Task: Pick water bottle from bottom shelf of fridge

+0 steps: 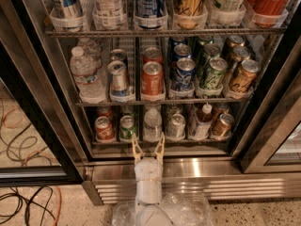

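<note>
White two-finger gripper (pixel 148 138) at lower centre, before the stainless-steel glass-door fridge (pixel 197 169).
The small clear white-capped water bottle (pixel 153 124) stands in a middle lane tray of the dark wire bottom shelf (pixel 200 148), between a green can (pixel 127 127) and a silver can (pixel 176 125). The jaws are spread apart and empty, just below it.

Steel-and-black fridge (pixel 202 169), bright cans
Tan-fingered white gripper (pixel 148 150) just before the dark bottom shelf (pixel 197 143); clear ribbed water bottle (pixel 153 124), white cap, between green can (pixel 127 127) and silver can (pixel 176 125); red can (pixel 104 129) leftmost
</note>
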`<state>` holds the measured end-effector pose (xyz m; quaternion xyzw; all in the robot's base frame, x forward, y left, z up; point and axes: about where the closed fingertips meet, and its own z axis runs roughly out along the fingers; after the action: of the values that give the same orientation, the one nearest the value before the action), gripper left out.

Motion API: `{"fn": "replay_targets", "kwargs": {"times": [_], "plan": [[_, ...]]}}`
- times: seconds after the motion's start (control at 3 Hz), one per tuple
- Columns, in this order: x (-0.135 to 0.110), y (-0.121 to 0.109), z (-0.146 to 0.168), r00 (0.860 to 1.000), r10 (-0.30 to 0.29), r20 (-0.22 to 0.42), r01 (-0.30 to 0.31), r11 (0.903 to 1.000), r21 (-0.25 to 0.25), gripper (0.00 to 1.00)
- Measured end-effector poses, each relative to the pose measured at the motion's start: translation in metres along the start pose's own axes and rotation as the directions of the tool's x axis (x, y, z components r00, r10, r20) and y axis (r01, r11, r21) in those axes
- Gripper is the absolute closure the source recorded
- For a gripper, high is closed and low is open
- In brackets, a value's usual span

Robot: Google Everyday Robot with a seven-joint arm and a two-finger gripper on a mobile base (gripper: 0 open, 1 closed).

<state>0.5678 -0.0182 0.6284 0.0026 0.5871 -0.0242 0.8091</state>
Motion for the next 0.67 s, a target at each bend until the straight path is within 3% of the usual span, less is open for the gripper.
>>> {"fn": "replay_targets", "kwargs": {"times": [0.67], "plan": [[0.002, -0.001, 0.023, 1.000, 0.010, -0.012, -0.010, 0.9996, 0.026, 0.33]]}}
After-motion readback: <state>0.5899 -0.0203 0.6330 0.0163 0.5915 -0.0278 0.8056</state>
